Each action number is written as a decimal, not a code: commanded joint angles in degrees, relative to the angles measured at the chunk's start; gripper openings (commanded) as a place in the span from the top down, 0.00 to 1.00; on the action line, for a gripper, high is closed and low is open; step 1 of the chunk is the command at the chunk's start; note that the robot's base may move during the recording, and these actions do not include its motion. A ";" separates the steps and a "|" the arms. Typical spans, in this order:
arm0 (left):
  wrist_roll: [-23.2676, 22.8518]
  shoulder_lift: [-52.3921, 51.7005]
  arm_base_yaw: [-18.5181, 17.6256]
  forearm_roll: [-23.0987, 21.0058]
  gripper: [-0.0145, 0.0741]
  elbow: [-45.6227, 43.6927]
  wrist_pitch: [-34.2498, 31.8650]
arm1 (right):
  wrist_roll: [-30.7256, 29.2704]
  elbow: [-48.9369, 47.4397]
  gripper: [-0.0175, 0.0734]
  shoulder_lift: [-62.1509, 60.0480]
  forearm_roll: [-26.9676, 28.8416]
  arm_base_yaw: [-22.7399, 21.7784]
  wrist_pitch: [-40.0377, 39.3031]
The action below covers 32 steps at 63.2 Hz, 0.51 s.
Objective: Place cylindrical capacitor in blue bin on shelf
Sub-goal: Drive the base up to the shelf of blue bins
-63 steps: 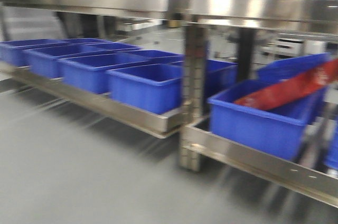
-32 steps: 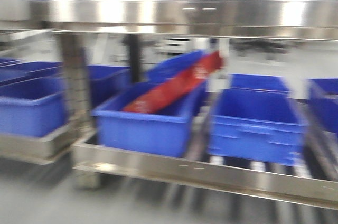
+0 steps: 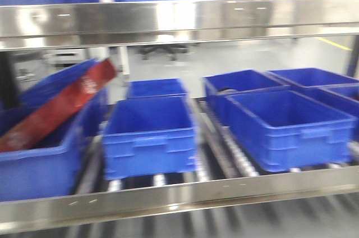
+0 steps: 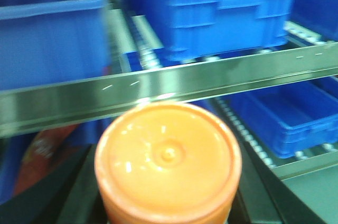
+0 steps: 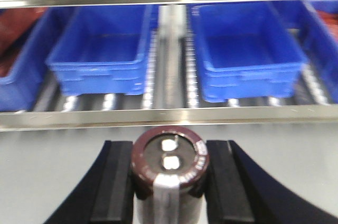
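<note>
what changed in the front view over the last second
The front view swept rightward along the shelf: the bin with the red package slid from frame right to far left, and more blue bins came into sight. The package still leans in its bin.

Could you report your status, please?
Left claw shut on orange cylindrical capacitor. Right claw shut on dark brown cylinder. Steel shelf beam fronts blue plastic bins.

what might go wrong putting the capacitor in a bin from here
1. The steel beam crosses ahead of the orange capacitor; reaching in low might hit it.
2. The left bin already holds a red bag; a drop there would likely land on it.
3. The right pincer grips a brown cylinder, which might get binned instead.
</note>
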 commanded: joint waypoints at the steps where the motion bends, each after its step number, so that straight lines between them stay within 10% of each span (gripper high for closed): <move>1: 0.00 -0.35 -0.35 -0.20 0.96 -0.36 -1.27 | -0.40 -0.51 0.99 -0.26 -0.24 0.10 -0.86; 32: 0.00 -0.35 -0.35 -0.20 0.96 -0.36 -1.27 | -0.40 -0.51 0.99 -0.26 -0.24 0.10 -0.86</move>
